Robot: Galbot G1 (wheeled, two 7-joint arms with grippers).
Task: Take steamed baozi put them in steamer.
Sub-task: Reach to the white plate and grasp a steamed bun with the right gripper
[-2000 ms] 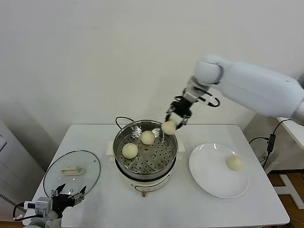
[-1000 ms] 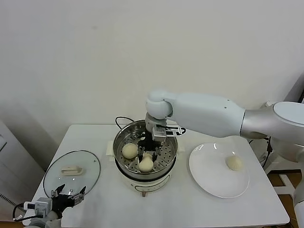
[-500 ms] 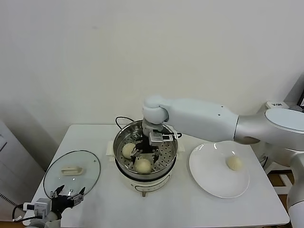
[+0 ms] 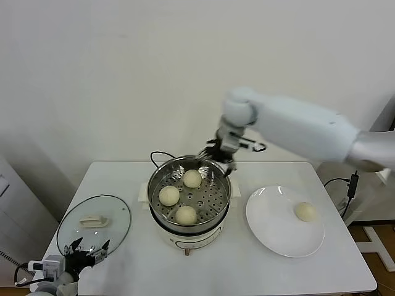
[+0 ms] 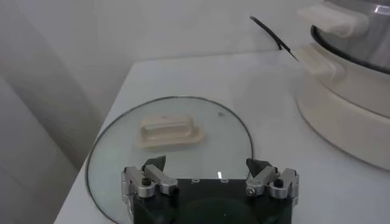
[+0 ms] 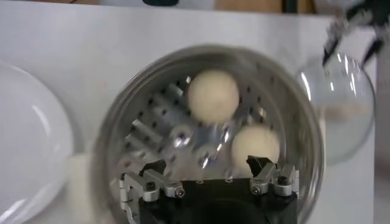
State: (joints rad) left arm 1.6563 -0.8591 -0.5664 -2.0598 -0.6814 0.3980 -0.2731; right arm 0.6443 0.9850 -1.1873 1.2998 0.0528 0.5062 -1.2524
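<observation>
The steamer (image 4: 210, 198), a shiny steel pot on a white base, stands mid-table with three baozi on its perforated tray: one at the back (image 4: 192, 178), one on the left (image 4: 169, 195), one at the front (image 4: 186, 214). A further baozi (image 4: 304, 211) lies on the white plate (image 4: 274, 231). My right gripper (image 4: 217, 155) hovers open and empty above the steamer's far rim. Its wrist view looks down into the steamer (image 6: 152, 128) at two baozi (image 6: 212, 96) (image 6: 256, 146), beyond the open right gripper (image 6: 208, 167). My left gripper (image 4: 86, 251) rests open at the front left.
A glass lid (image 4: 94, 223) with a white handle lies left of the steamer, just ahead of the left gripper (image 5: 207, 169); the lid (image 5: 170, 146) shows in that wrist view. A black cord (image 4: 159, 154) runs behind the steamer. The table's front edge is close to the plate.
My right gripper opened and left a third baozi at the front of the tray, then rose up and back to the far rim. The left arm stayed put.
</observation>
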